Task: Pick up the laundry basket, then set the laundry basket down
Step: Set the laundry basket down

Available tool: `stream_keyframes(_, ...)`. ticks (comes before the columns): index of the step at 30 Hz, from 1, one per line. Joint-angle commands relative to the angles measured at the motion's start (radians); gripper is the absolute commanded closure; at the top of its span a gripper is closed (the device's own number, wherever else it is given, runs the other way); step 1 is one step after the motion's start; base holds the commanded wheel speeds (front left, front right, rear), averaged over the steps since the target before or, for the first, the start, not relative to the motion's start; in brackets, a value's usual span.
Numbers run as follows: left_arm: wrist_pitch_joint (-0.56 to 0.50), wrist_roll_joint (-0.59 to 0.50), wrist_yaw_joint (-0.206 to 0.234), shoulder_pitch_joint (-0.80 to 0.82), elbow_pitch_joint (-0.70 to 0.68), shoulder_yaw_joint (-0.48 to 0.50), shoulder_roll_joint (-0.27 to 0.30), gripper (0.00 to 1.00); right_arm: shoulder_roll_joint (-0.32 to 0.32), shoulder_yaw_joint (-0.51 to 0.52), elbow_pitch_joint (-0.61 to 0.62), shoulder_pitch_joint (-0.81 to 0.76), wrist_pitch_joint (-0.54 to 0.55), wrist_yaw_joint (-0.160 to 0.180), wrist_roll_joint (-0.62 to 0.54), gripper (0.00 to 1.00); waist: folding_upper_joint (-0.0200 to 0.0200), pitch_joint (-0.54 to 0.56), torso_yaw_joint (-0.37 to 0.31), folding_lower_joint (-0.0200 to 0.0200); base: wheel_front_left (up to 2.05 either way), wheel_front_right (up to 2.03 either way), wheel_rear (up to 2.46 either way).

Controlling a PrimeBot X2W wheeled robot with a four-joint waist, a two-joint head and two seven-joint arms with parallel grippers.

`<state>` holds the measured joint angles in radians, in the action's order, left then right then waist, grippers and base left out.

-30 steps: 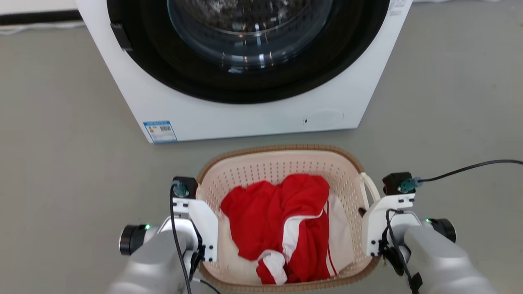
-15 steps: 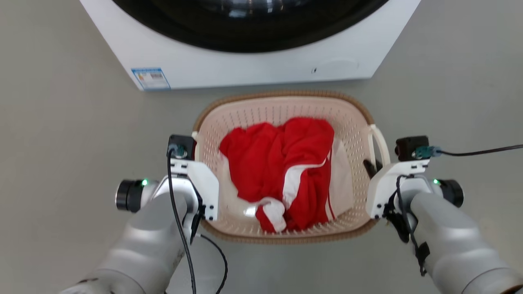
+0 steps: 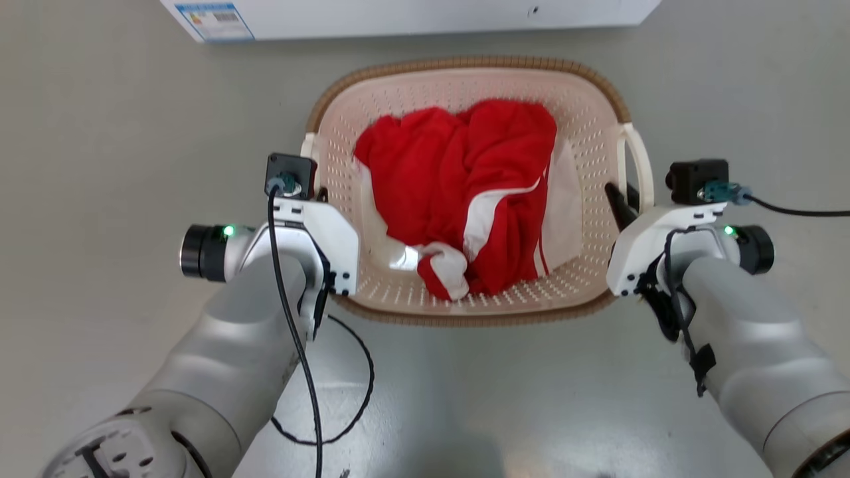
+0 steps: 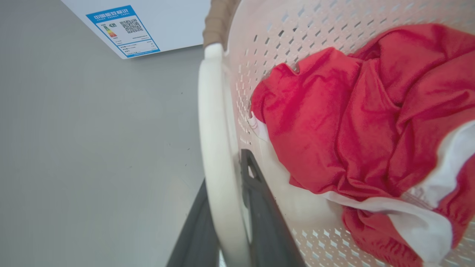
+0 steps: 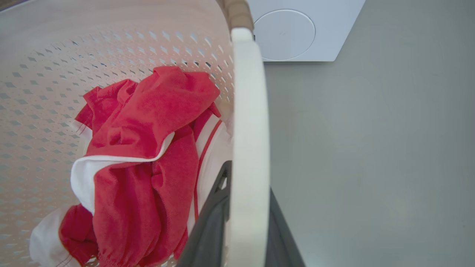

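The cream perforated laundry basket [image 3: 465, 64] with its brown woven rim sits between my two arms in the head view, and a red and white garment [image 3: 458, 186] is bundled inside. My left gripper [image 4: 224, 172] is shut on the basket's white left handle [image 4: 213, 122], one dark finger on each side of it. My right gripper [image 5: 248, 180] is shut the same way on the white right handle [image 5: 248, 111]. In the head view, the right gripper's fingers [image 3: 617, 202] show at the right handle [image 3: 641, 162]. The left gripper [image 3: 322, 196] is mostly hidden under its wrist.
The white washing machine [image 3: 412, 16] stands just beyond the basket, its base along the top edge, with a blue label [image 3: 216, 13] at its left corner. Grey floor surrounds the basket. A black cable [image 3: 358, 392] loops on the floor by my left arm.
The whole head view has shifted, so the camera has moved: machine, basket and arms all sit higher in the picture. Both grippers stay on the handles.
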<state>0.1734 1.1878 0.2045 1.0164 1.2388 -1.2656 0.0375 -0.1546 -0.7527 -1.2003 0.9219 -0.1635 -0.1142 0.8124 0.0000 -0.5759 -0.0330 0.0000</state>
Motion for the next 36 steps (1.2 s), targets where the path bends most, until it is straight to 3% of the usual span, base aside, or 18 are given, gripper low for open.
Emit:
stream_keyframes(1, 0.014, -0.01, 0.016, 0.047, -0.008, 0.01, 0.013, 1.0, 0.01, -0.024, 0.028, 0.001, -0.028, -0.017, 0.002, 1.0, 0.0, -0.038, 0.0, 0.0, 0.0, 0.0, 0.0)
stream_keyframes(19, 0.081, -0.017, 0.037, 0.193, -0.018, 0.036, 0.013, 1.0, -0.055, -0.041, 0.055, 0.117, -0.095, -0.017, 0.0, 1.0, 0.0, -0.257, 0.023, 0.0, 0.0, 0.0, 0.0)
stream_keyframes(36, 0.088, -0.093, 0.053, 0.257, -0.037, 0.134, 0.014, 1.0, -0.096, 0.074, 0.128, 0.139, -0.098, -0.017, -0.084, 1.0, 0.0, -0.359, 0.029, 0.0, 0.0, 0.0, 0.0)
